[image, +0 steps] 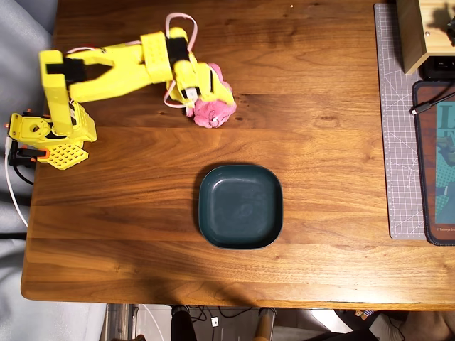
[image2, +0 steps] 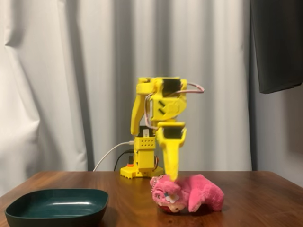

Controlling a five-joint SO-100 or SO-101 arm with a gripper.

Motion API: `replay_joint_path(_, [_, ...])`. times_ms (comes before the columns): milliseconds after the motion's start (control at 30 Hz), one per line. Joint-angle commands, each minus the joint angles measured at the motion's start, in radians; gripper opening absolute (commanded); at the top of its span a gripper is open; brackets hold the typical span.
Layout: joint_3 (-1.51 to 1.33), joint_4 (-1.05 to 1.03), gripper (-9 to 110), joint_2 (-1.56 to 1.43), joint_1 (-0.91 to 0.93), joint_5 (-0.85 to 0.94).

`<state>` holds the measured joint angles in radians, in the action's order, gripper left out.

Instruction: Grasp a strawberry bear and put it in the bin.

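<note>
Strawberry bear [image2: 189,193]: pink plush, lying on its side on the desk [image: 320,177], face toward the fixed camera; in the overhead view near the desk's upper edge [image: 213,110], partly under the arm.

Hand [image2: 171,176]: yellow, pointing straight down, tip touching the top of the bear's head; whether spread or pinching, cannot tell.

Bin [image: 239,206]: dark teal square dish, empty, mid-desk in the overhead view, well apart from the bear; at lower left in the fixed view [image2: 57,207].

Arm base [image: 50,135]: yellow, at the desk's left edge, overhead view.

Curtained home desk [image: 142,185], cutting mat [image: 398,142]
</note>
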<state>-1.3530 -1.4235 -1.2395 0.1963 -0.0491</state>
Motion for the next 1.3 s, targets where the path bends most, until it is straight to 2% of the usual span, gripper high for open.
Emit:
replay_joint_path(0, [0.092, -0.038, 34, 0.003, 0.028, 0.0])
replay_joint_path(233, [0.092, -0.064, 35, 0.014, 0.127, -0.026])
replay_joint_path(933, [0.167, -0.055, 33, 0.201, 0.087, -0.034])
replay_joint_path(1033, [0.175, -0.055, 22, 0.218, 0.089, -0.034])
replay_joint_path(1133, [0.187, -0.055, 0, 0.232, 0.083, -0.034])
replay_joint_path(1267, [0.199, -0.057, 0, 0.235, 0.066, -0.034])
